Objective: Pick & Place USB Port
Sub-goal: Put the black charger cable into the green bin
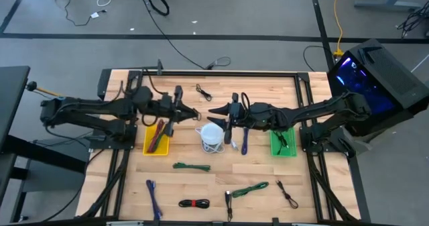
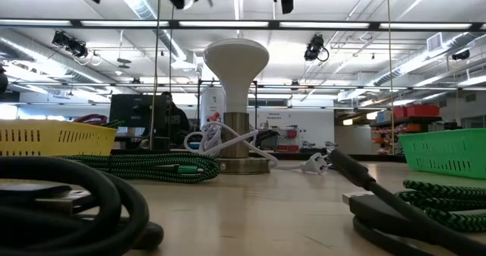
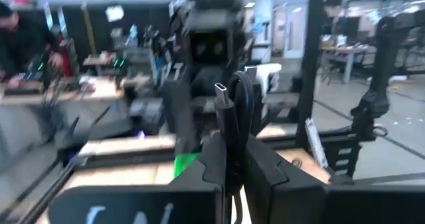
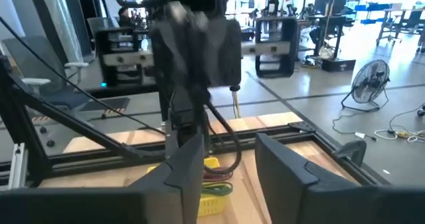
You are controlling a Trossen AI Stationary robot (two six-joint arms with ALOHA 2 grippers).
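Note:
My left gripper point(image 1: 194, 113) hangs above the table's middle, shut on a black cable point(image 3: 229, 127) whose USB plug point(image 3: 221, 92) sticks out past the fingers. Facing it from the right, my right gripper point(image 1: 213, 110) stands open point(image 4: 229, 164), a short gap away, with nothing between its fingers. Below them a white lamp, a bulb on a metal stand wound with a white cord point(image 2: 236, 104), rests on its base on the table. My left gripper pinches the black cable between its two fingers a little behind the USB plug point(image 3: 226, 141). The fingers reach in level from the table's left and lie along the cable. The plug points on past the fingertips, and the slack cable point(image 4: 229, 147) hangs in a loop below them.
A yellow bin point(image 1: 155, 149) with cables sits left of the lamp, a green bin point(image 1: 283, 149) right of it. A dark cable point(image 1: 245, 142) lies beside the lamp. Several cables point(image 1: 191, 166) lie along the near half; another point(image 1: 204, 92) lies at the far side.

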